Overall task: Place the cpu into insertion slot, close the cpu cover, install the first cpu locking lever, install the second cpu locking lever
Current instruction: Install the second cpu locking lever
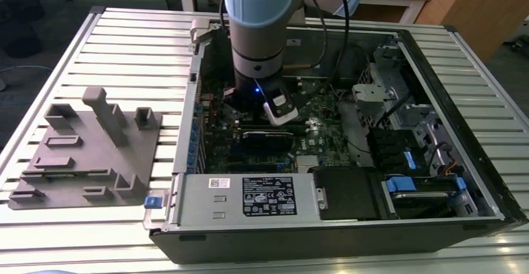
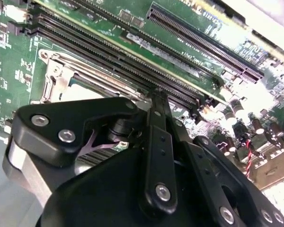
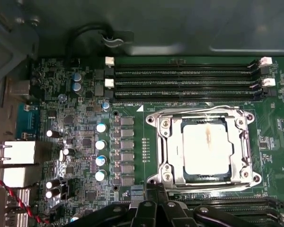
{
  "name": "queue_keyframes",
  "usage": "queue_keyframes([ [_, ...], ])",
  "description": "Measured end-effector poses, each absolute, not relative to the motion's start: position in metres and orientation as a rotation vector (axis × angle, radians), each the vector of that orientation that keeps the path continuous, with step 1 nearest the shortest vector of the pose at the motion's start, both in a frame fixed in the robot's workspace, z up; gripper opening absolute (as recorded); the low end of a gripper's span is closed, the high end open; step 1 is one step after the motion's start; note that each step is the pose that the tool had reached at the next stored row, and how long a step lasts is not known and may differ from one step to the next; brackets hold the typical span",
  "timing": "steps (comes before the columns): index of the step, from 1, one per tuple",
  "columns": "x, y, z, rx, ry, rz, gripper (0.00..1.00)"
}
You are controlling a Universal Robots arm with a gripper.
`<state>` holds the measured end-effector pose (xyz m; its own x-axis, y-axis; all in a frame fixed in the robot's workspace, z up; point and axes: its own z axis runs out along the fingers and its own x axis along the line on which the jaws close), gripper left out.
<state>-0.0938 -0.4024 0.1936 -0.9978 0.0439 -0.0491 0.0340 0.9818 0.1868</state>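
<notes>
Chip [image 3: 207, 145], a flat square with a pale silvery-grey top and a faint brownish streak, sat in its socket on the green board [image 3: 132, 123], framed by the thin silver metal cover [image 3: 203, 146] lying flat around it. The fingers [image 2: 157, 94], black and jointed with bright screw heads, stood together at one narrow tip in the second wrist view, holding nothing, just above the board beside the socket frame. In the first wrist view their dark tips [image 3: 154, 189] showed at the near edge of the cover, close to its rim; whether they touched it could not be told. That view also gave the whole socket from above, with long black memory slots [image 3: 184, 80] beyond it and small round capacitors [image 3: 100, 151] beside. The exterior view showed the grey arm [image 1: 260, 32] reaching down into the open black computer case [image 1: 347, 162], which lay on a ribbed metal desk [image 1: 124, 51] beside a grey moulded fixture [image 1: 91, 150].
</notes>
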Motion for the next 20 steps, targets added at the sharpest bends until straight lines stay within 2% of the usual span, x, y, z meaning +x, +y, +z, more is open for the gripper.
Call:
queue_keyframes([
  [14,-0.094,-0.400,0.231,0.061,3.074,0.290,0.11],
  [20,-0.094,-0.400,0.236,0.061,3.074,0.289,0.11],
])
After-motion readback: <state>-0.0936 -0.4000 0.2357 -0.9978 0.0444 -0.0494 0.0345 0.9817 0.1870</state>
